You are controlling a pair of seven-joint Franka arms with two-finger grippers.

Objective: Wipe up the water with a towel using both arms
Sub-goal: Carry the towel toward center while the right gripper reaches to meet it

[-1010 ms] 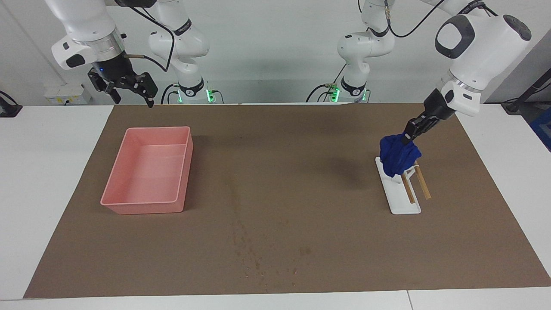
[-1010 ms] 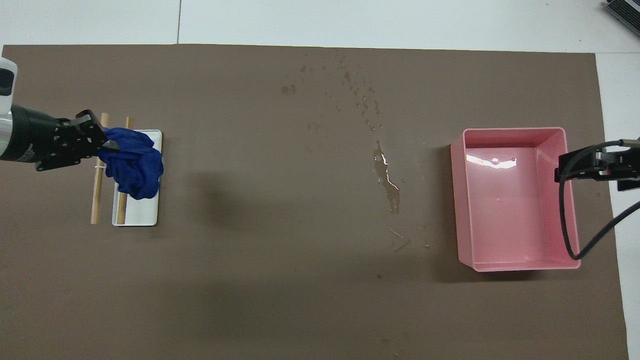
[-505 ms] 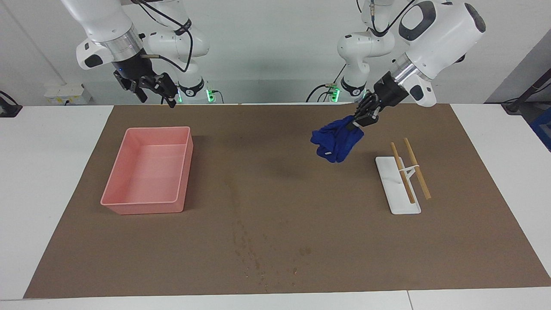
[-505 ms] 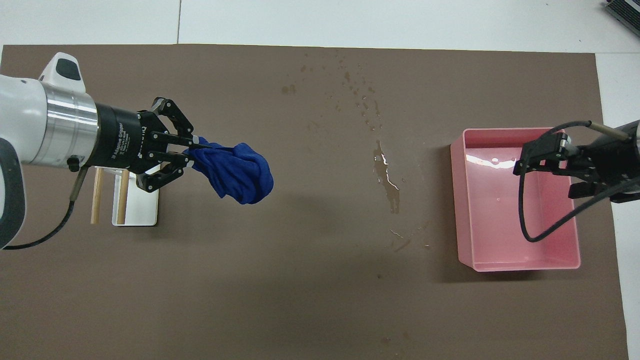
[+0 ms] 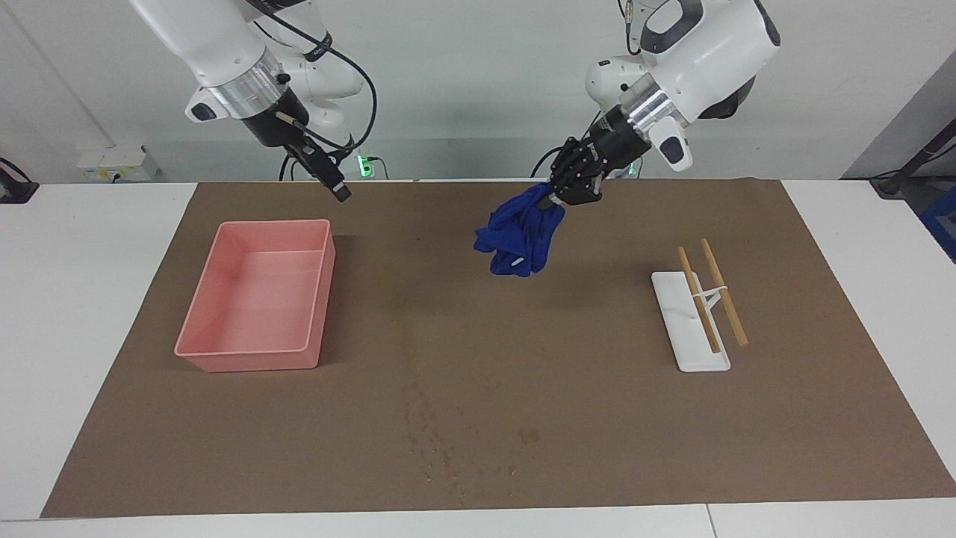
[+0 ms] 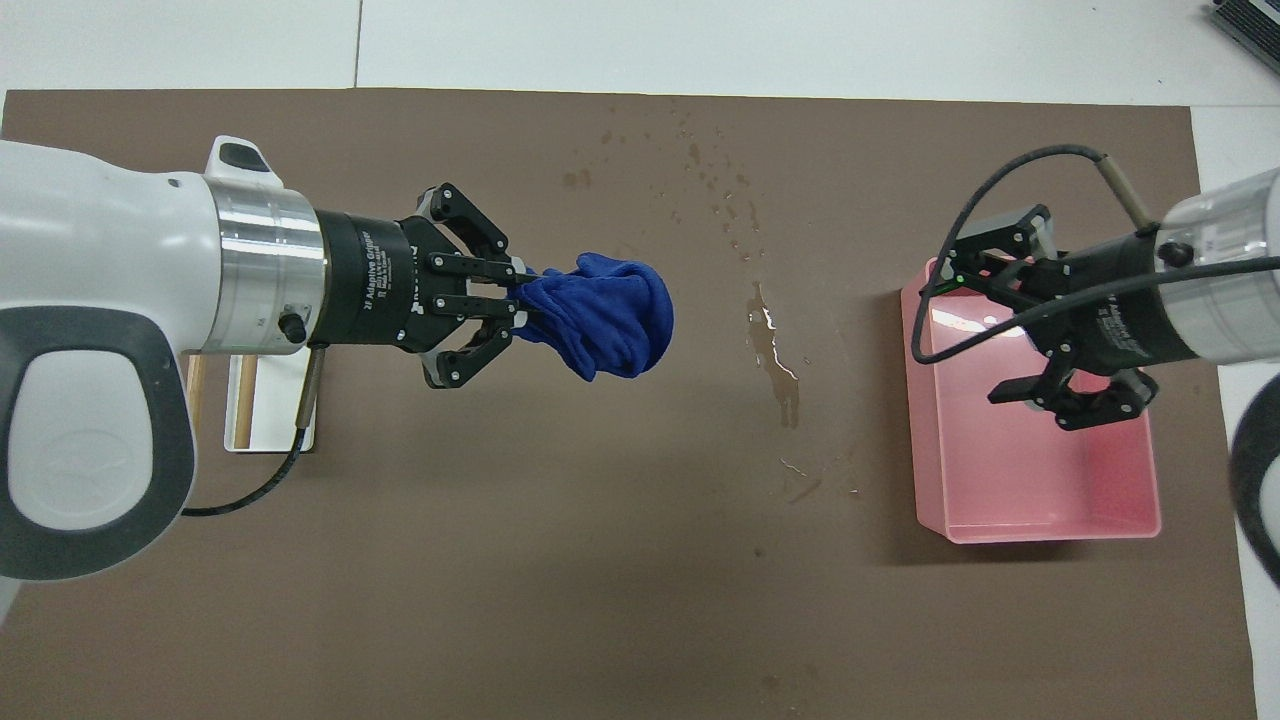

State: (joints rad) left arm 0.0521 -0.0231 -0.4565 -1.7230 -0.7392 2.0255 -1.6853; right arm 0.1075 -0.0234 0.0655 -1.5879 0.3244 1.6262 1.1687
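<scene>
My left gripper (image 5: 556,196) (image 6: 520,300) is shut on the deep blue towel (image 5: 519,235) (image 6: 600,315), which hangs as a lumpy bundle in the air over the brown mat (image 5: 597,418). The water is a wet streak (image 6: 775,350) (image 5: 407,336) between the towel and the pink tub, plus small dark specks (image 6: 715,170) (image 5: 441,441) farther from the robots. My right gripper (image 5: 340,193) (image 6: 985,338) is open and empty, raised over the tub's edge that faces the streak.
The pink tub (image 5: 254,357) (image 6: 1040,530) stands toward the right arm's end. A white tray with two wooden sticks (image 5: 687,336) (image 6: 270,400) lies toward the left arm's end, partly hidden under the left arm in the overhead view.
My left gripper has lifted the towel off the white tray and carried it toward the middle of the table. My right gripper has moved inward, over the tub.
</scene>
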